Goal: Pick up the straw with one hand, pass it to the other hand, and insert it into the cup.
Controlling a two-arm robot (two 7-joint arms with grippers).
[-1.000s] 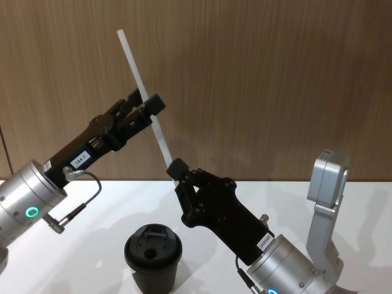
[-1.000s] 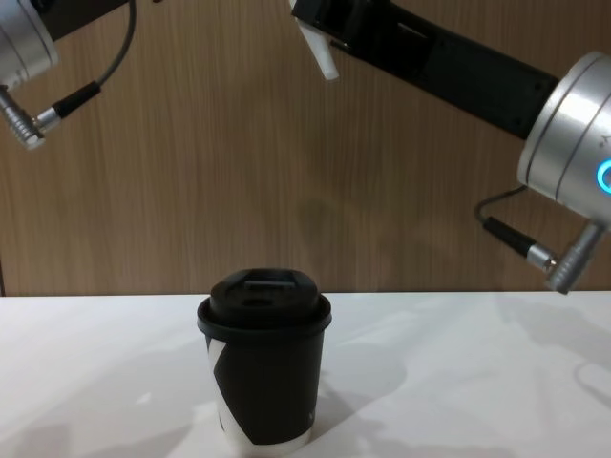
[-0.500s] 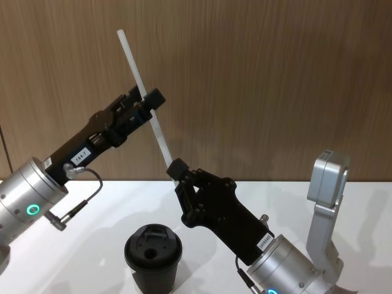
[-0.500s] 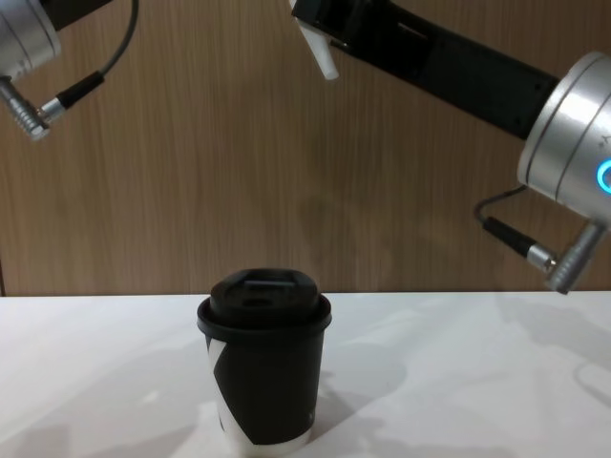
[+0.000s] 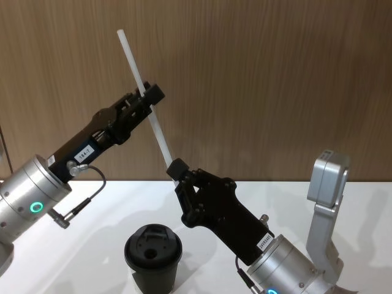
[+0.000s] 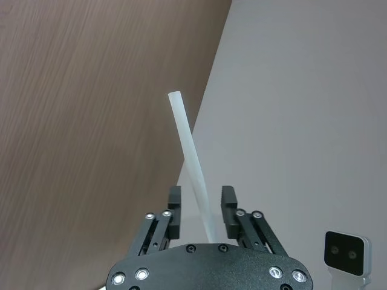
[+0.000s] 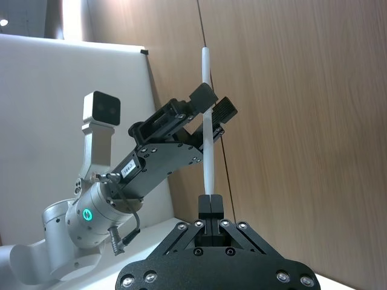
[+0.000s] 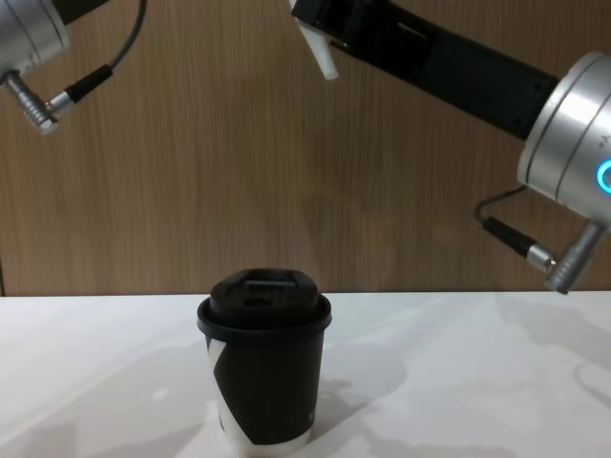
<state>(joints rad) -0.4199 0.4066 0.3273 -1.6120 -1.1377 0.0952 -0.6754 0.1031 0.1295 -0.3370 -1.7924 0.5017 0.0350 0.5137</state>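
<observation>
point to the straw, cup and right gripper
the straw [image 5: 158,130]: head view, bare mid shaft
the cup [image 8: 272,382]: chest view, black side wall
the right gripper [image 5: 176,169]: head view, fingertips shut on the straw

Straws: one, the straw [image 5: 131,56], slanting in the air above the cup.
Cups: one, the cup [image 5: 153,274], black, standing on the bench.
Lids: one, a black domed lid [image 5: 153,246] on top of the cup.
White patches: one, an angular patch [image 8: 218,367] on the side of the cup.
Hands: two, the left hand [image 5: 149,97] high above the cup, the right hand [image 5: 177,169] lower, above the cup.
Hands clamped on the straw: one, the right hand; the left hand's fingers [image 6: 228,202] stand apart on either side of it.
Benches: one, the white bench [image 5: 110,202] under the cup.
Camera units: one, a grey camera unit [image 5: 327,177] on a post, right of the cup.
</observation>
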